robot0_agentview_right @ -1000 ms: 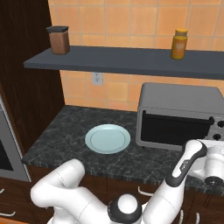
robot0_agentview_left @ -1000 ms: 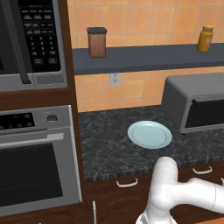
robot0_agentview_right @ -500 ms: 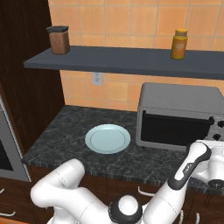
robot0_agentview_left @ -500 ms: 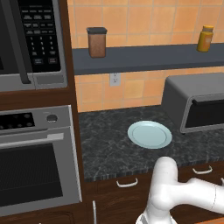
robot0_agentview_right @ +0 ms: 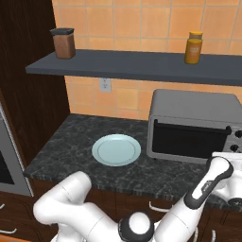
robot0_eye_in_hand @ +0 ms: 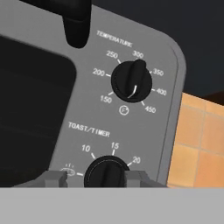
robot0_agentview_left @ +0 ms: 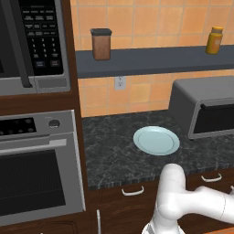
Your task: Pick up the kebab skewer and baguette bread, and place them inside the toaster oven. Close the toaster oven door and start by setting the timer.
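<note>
A: Where does the plate (robot0_agentview_left: 156,140) sit?

B: On the counter (robot0_agentview_left: 109,146), with the toaster oven (robot0_agentview_left: 203,112) at its 3 o'clock and the wall oven (robot0_agentview_left: 39,169) at its 9 o'clock.

A: And above?

B: A shelf (robot0_agentview_right: 137,67) runs at 12 o'clock, with a canister (robot0_agentview_right: 63,43) on its left end and a jar (robot0_agentview_right: 193,47) over the toaster oven.

A: The oven's panel?

B: The temperature knob (robot0_eye_in_hand: 131,80) is at 12 o'clock of the timer knob (robot0_eye_in_hand: 106,171).

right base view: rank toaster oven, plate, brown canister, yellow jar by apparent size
1. Grey metal toaster oven, largest by far.
2. Pale blue round plate.
3. Brown canister with dark lid on the shelf.
4. Yellow jar on the shelf: close to the canister, slightly smaller; too near to call firmly.
</note>
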Motion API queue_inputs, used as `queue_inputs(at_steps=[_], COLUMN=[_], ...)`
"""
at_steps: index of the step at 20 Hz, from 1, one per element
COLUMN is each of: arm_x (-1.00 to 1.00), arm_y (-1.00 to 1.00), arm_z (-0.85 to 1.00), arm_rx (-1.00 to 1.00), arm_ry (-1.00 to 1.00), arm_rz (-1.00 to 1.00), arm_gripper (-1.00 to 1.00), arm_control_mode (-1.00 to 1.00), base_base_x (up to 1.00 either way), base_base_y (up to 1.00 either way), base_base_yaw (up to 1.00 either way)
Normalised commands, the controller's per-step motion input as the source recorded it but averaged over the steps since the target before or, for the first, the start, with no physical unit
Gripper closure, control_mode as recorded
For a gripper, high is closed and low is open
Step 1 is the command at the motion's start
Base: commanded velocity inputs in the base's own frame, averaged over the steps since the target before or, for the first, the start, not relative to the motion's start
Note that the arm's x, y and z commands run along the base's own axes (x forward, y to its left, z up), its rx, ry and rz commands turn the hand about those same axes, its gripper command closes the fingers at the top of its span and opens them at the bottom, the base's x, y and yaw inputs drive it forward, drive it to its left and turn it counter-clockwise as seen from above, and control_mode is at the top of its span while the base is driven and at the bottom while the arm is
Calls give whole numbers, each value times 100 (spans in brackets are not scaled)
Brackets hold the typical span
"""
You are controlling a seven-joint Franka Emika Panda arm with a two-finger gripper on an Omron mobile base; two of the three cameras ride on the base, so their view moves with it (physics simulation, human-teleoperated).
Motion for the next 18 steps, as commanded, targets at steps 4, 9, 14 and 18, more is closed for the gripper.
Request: queue_inputs(at_steps=[4,9,14,18], arm_x=[9,15,18,14], arm_y=[0,1,32,35], arm_z=[5,3,0,0], arm_rx=[0,0,0,0], arm_ry=[0,0,0,0], arm_rz=[2,3,0,0], arm_gripper=[100,100,100,100], arm_control_mode=[-100,-100,-100,-100], base_base_x=[0,0,0,0], base_base_y=[0,0,0,0], base_base_yaw=[0,0,0,0])
